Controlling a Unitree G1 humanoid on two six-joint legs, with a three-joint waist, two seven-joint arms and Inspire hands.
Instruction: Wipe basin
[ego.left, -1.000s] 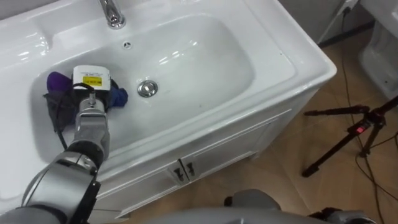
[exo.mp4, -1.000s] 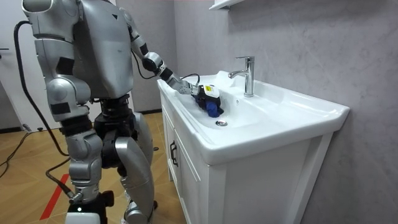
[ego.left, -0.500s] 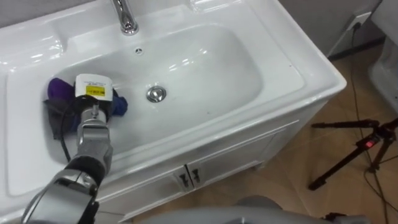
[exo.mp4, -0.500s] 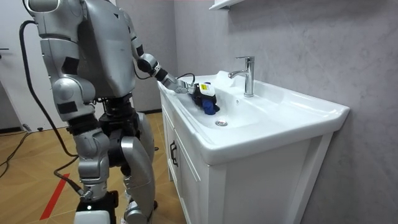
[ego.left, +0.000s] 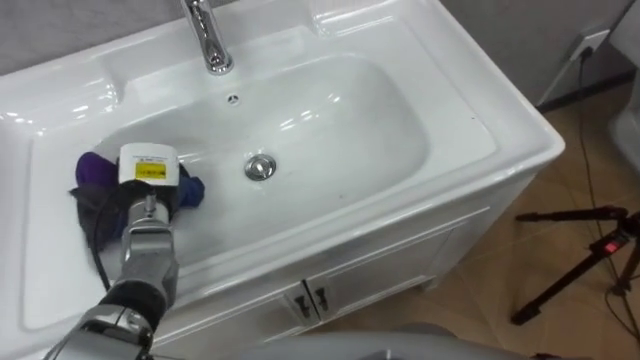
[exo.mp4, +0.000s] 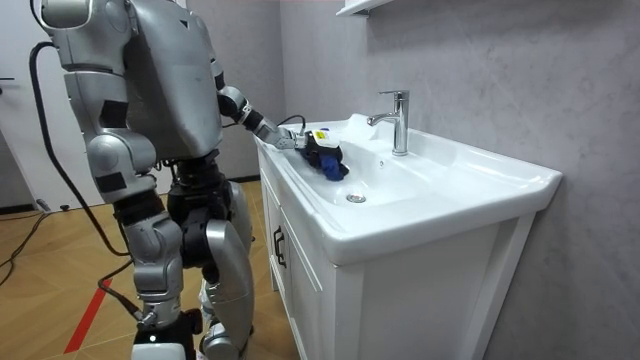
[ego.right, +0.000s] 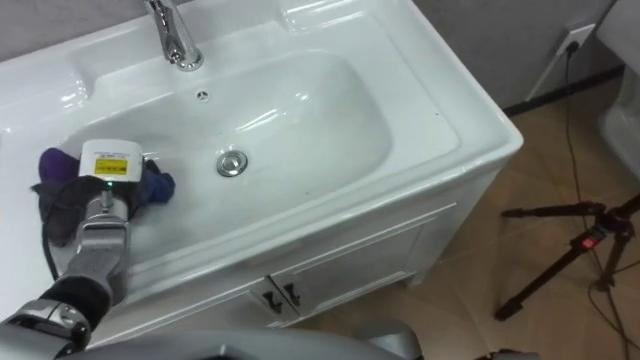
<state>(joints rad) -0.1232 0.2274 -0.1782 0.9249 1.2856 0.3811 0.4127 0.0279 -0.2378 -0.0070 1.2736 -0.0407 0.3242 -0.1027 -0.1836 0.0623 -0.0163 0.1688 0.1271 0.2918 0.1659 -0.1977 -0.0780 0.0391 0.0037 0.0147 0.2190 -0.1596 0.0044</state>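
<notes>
White ceramic basin (ego.left: 340, 110) on a vanity cabinet (ego.left: 390, 270), seen from above. The left hand (ego.left: 148, 185) lies inside the bowl at its left end, back upward, resting on a wiping cloth (ego.left: 94, 168). The cloth is bunched under and around the hand: a purple part shows toward the bowl's far-left wall and a blue part on the side facing the drain (ego.left: 260, 167). The fingers are buried in the bunched fabric, so whether they clutch the cloth or only press it flat cannot be told. The forearm comes in over the basin's near-left rim.

The drain sits at approx. the bowl's ctr, just apart from the cloth's blue edge. A chrome faucet (ego.left: 208, 40) stands at the middle of the back rim, w/ a small overflow hole (ego.left: 233, 98) on the back wall below it. The bowl's right half is bare and glossy. Below the front rim are the cabinet's two doors, their handles meeting at the middle.

Beyond the basin's right edge lies a wooden floor (ego.left: 520, 230) w/ a black tripod (ego.left: 575, 265) standing on it.

Room view: the robot stands upright at the cabinet's end on the room view's left, w/ its left arm stretched over the rim into the bowl. Hand and cloth are at the bowl's end nearest the robot.
</notes>
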